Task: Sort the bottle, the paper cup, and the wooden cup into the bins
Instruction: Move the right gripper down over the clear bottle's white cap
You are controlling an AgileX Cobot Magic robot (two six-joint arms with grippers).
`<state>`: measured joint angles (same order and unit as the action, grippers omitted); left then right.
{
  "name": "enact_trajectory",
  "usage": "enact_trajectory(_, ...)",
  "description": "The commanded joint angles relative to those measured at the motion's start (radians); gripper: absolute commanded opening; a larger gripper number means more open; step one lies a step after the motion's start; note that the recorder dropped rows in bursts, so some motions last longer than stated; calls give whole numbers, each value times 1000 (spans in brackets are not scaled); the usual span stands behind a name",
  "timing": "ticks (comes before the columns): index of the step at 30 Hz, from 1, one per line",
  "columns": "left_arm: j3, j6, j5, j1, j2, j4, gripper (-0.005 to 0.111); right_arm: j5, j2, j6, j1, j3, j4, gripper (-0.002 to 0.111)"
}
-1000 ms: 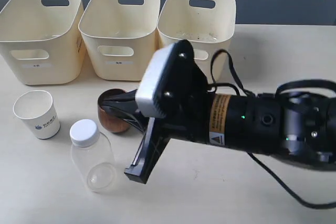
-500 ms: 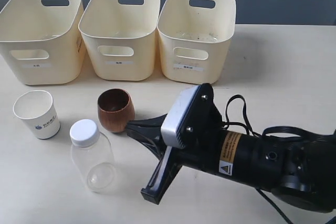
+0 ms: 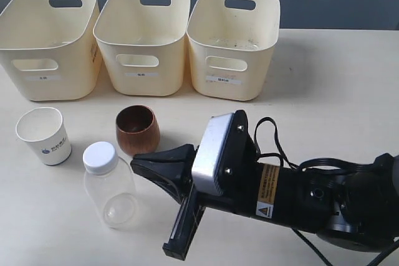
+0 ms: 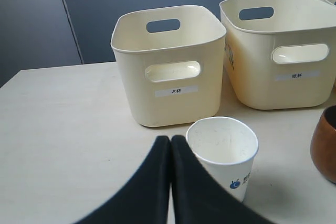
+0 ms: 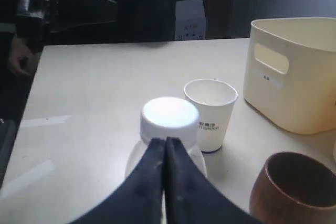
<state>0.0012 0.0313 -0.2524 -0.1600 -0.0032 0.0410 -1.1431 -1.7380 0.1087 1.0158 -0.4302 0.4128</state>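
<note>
While the right arm's jaws are pointing, fully closed and empty, at the bottle [image 3: 112, 185], it is looking light, slick and squashy, probably best gripped gently mid-body.

Your right arm [image 3: 312, 200] stretches in low from the right, pointing left. Your right fingers [image 3: 165, 166] are pressed together with nothing between them, and your left fingers [image 4: 152, 182] are likewise closed and empty.

Picture edge crops the wooden cup [image 4: 326, 142] — mostly unseen (left wrist view).
</note>
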Motion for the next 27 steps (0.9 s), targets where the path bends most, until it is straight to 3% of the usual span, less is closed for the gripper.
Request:
enact_trajectory(1, -1, -3, 14, -1, 3, -2, 0, -41, -1, -3, 3, 3, 52, 2)
enact_trajectory(4, -1, -3, 14, -1, 3, -2, 0, -40, -1, -3, 3, 3, 52, 21)
enact_trajectory(6, -1, -3, 14, -1, 3, -2, 0, -43, -1, -3, 3, 3, 39, 44)
enact_trajectory(9, -1, -3, 14, -1, 3, -2, 0, -45, -1, 37, 3, 3, -11, 88)
enact_trajectory(11, -1, -3, 14, -1, 3, -2, 0, -41, -1, 89, 3, 3, -55, 102)
enact_trajectory(27, -1, -3, 14, -1, 3, -2, 0, 153, -1, 187, 3, -96, -17, 104)
